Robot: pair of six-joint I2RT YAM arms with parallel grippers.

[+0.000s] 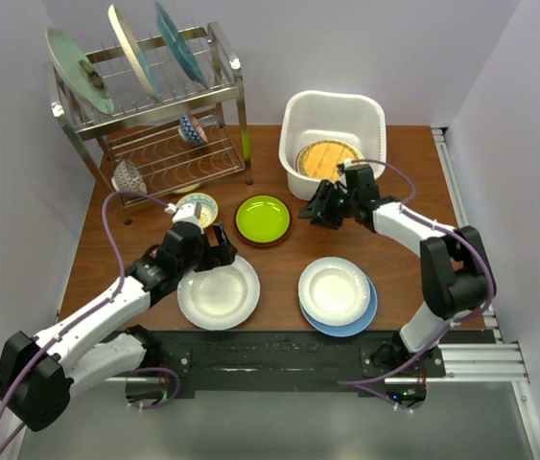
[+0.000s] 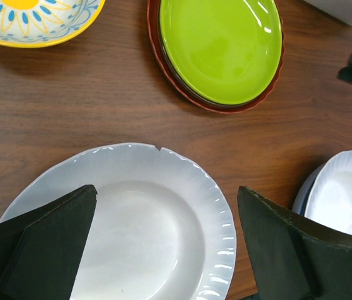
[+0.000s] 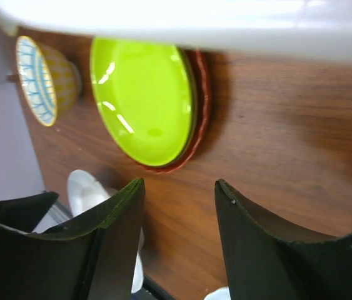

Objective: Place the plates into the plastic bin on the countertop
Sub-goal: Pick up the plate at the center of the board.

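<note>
Hovers left hand (image 2: 166, 203), spread wide, over white plate (image 2: 163, 250); holds right hand (image 3: 179, 187) apart and empty beside bin (image 1: 332, 101), near lime plate (image 1: 262, 218).

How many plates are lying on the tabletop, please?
5: a lime green plate stacked on a brown plate at centre, a white plate at front left, and a second white plate on a blue plate at front right. More could hide beneath the stacks.
</note>
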